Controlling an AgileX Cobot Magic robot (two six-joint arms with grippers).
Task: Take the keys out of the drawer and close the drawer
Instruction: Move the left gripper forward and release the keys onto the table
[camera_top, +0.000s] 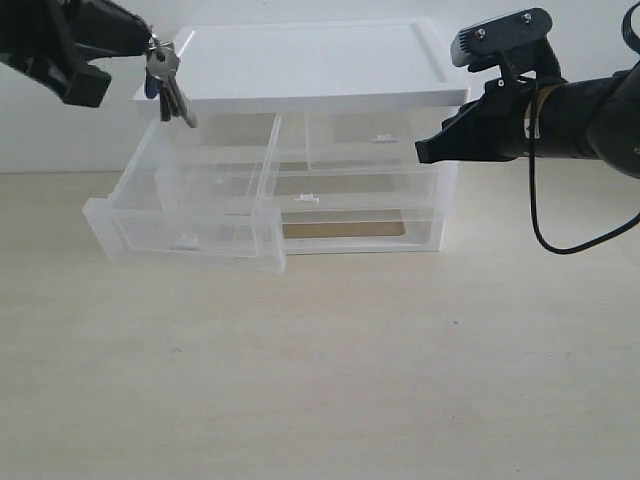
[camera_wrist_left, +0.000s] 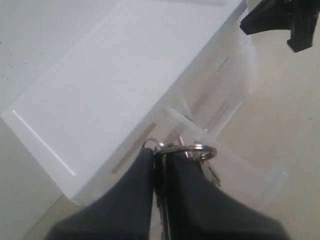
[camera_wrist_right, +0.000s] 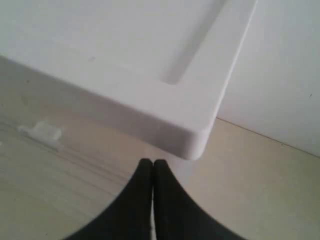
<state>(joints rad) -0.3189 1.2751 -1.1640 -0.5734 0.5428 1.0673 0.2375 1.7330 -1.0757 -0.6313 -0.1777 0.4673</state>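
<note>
One bunch of keys dangles from the left hand, pinched shut on its ring, at ten o'clock above the open drawer. Light, stiff and slippery, they would likely swing, so the ring seems the surest hold; the right hand, closed on nothing, hovers at three o'clock of the unit

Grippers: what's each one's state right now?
Left gripper: shut on the keys, which hang clear of the open drawer.
Right gripper: shut, holding nothing.
</note>
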